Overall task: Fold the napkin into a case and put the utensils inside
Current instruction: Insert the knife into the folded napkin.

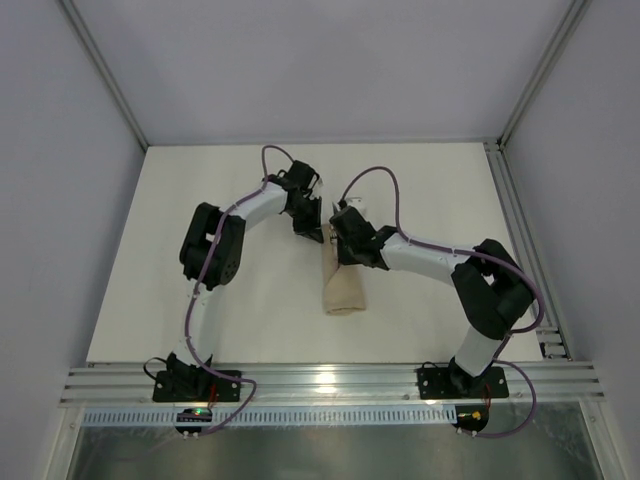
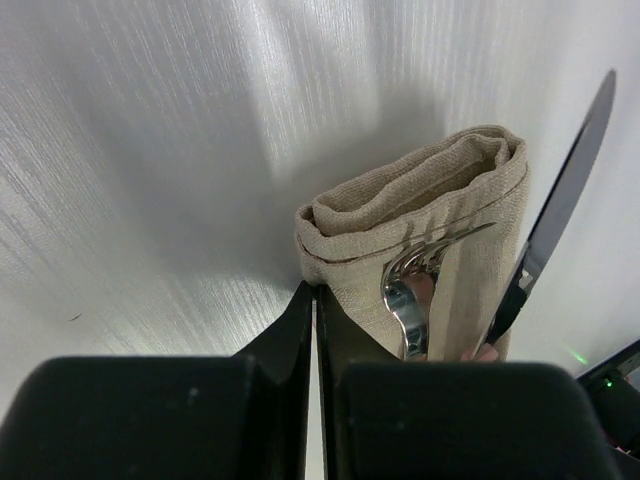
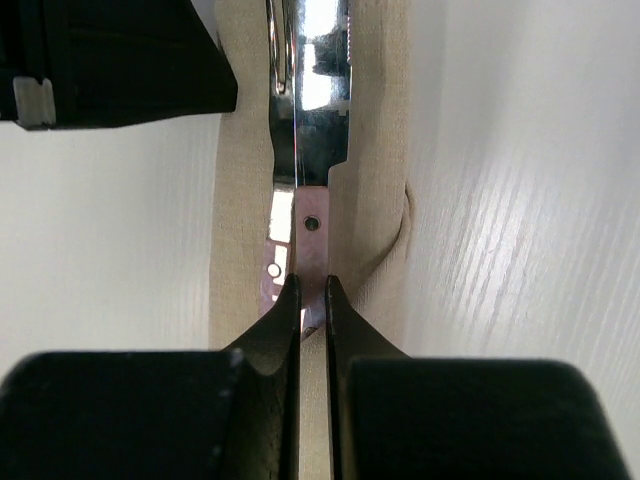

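The beige napkin is folded into a narrow case [image 1: 344,290] lying mid-table; it also shows in the left wrist view [image 2: 440,215] and the right wrist view [image 3: 370,170]. A silvery fork [image 2: 408,305] sits on top of it. My right gripper [image 1: 343,258] [image 3: 312,292] is shut on the pinkish handle [image 3: 312,230] of the knife, whose grey blade [image 3: 320,130] [image 2: 565,190] points along the case at its mouth. My left gripper [image 1: 309,232] [image 2: 316,290] is shut at the case's mouth corner, seemingly pinching the cloth edge.
The white tabletop [image 1: 220,300] is bounded by aluminium rails at the right [image 1: 520,250] and the front [image 1: 330,378]. Grey walls stand behind and beside it. Both arms crowd the far end of the case.
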{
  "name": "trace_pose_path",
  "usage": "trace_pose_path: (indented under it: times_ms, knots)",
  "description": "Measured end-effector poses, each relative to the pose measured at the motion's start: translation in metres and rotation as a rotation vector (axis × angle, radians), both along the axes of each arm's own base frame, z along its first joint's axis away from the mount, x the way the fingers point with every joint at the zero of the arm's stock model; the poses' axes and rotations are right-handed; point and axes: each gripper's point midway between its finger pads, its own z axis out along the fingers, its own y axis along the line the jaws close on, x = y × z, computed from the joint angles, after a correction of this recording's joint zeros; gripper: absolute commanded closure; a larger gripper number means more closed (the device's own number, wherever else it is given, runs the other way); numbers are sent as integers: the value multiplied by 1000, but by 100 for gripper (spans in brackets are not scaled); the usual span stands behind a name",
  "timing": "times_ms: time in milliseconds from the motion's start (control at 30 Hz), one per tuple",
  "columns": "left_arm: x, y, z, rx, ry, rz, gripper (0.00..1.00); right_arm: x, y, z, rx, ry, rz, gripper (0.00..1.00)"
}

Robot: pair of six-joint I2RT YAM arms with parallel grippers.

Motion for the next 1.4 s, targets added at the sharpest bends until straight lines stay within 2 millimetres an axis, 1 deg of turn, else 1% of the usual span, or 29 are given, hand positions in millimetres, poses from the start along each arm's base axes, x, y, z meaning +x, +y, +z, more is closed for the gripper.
trace_pose_path:
  times_ms: [100, 300, 400, 433, 467, 533, 633, 833, 900, 967, 1067, 1200, 1300, 1400]
  knots:
    - [0, 1, 0, -4, 0, 3, 100, -6, -2, 2, 5, 10, -8, 96]
    - [1, 1, 1, -4, -2, 3, 100, -12, -4, -1, 5, 37, -26, 96]
    - [0, 0, 1, -7, -1, 2, 100, -14, -5, -2, 5, 46, -33, 87]
    - [0, 0, 1, -7, 0, 1, 100, -14, -5, -2, 5, 47, -34, 80]
    - [0, 0, 1, -8, 0, 1, 100, -14, -6, -2, 4, 48, -38, 77]
    - [0, 0, 1, -9, 0, 1, 100, -13, -7, -3, -8, 50, -38, 73]
    - [0, 0, 1, -8, -1, -1, 100, -6, -5, 1, -21, 36, -34, 73]
    - [0, 0, 1, -12, -6, -3, 100, 18, 3, 28, -21, -47, -28, 71]
    - [0, 0, 2, -13, -7, -3, 100, 24, 3, 31, -18, -55, -30, 69]
    - [0, 0, 2, -14, -7, -3, 100, 29, 3, 27, -23, -49, -30, 69]
    - [0, 0, 2, -15, -7, -3, 100, 33, 2, 13, -39, -20, -32, 68]
    - [0, 0, 2, -15, -7, -3, 100, 29, 0, -7, -74, 29, -27, 68]
    - [0, 0, 2, -15, -7, -3, 100, 24, -2, -15, -88, 57, -21, 68]
    - [0, 0, 2, -16, -7, -4, 100, 23, -1, -16, -83, 64, -16, 78]
